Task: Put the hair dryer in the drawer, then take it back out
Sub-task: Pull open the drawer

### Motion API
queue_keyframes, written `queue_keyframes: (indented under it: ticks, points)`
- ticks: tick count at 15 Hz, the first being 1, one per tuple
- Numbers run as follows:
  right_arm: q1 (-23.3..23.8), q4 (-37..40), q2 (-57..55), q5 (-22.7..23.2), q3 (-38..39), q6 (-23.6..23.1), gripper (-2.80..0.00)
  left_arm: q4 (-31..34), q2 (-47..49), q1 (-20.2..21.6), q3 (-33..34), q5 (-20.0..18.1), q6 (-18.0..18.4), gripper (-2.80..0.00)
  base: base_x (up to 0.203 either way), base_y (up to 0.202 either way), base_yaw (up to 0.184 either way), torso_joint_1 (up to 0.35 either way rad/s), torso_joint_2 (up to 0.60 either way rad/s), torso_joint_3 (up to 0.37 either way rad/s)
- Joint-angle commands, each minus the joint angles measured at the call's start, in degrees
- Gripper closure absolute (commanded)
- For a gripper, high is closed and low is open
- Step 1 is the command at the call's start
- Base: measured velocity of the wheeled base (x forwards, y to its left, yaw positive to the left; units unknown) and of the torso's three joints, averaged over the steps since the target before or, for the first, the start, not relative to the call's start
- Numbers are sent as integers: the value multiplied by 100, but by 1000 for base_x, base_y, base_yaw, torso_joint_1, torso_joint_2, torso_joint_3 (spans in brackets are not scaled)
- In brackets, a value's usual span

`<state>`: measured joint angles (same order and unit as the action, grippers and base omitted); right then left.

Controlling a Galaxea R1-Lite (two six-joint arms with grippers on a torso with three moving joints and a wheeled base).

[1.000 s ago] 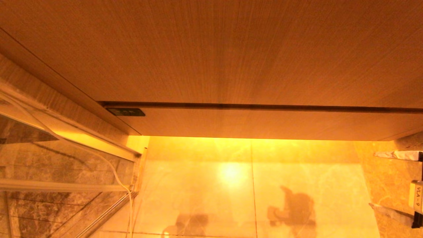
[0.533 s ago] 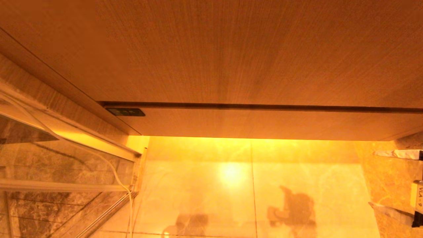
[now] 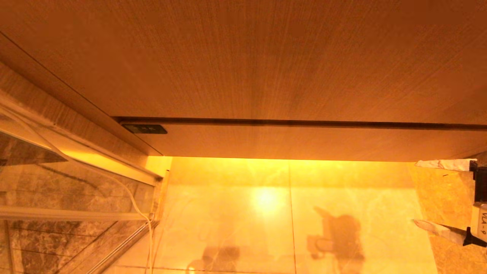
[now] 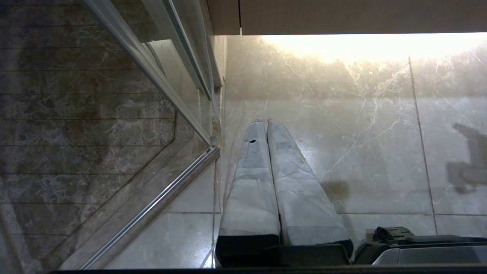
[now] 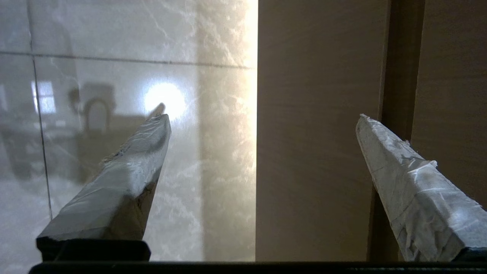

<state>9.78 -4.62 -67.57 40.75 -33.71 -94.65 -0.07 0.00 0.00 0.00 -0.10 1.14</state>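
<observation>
Currently the drawer (image 3: pixel 304 142) sits closed beneath the taller wood panel (image 3: pixel 243 57). Right end effector (image 3: pixel 414 192) hovers near the drawer's right end, fingers spread wide, empty. Left end effector (image 4: pixel 265 121) hangs below the drawer, fingers pressed together.

The head camera is looking steeply down, close along the shut drawer (image 3: pixel 304 141) front, onto the glossy floor (image 3: pixel 236 213). The left wrist camera is facing down near the floor beside the glass shower door (image 4: pixel 95 114). The right wrist camera is sitting close to the drawer. All three are sharing the floor and the drawer's lower edge.
</observation>
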Motion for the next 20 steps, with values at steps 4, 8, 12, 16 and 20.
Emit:
queue_keyframes:
  ticks: [4,8,12,16,20]
  points:
    - [-125,551,-756,238,-434,-181,-280,-1,0,0,9,1,0,0,0,0,0,0,0,0]
    - [-422,1285,-1449,214,-1279,-524,-280,-1,0,0,9,1,0,0,0,0,0,0,0,0]
    - [-603,1315,-2087,-514,-1940,-628,-280,-1,0,0,9,1,0,0,0,0,0,0,0,0]
    - [-637,1322,-2155,-744,-2026,-507,-280,-1,0,0,9,1,0,0,0,0,0,0,0,0]
    - [-742,1150,-1952,-735,-2067,112,-280,-1,0,0,9,1,0,0,0,0,0,0,0,0]
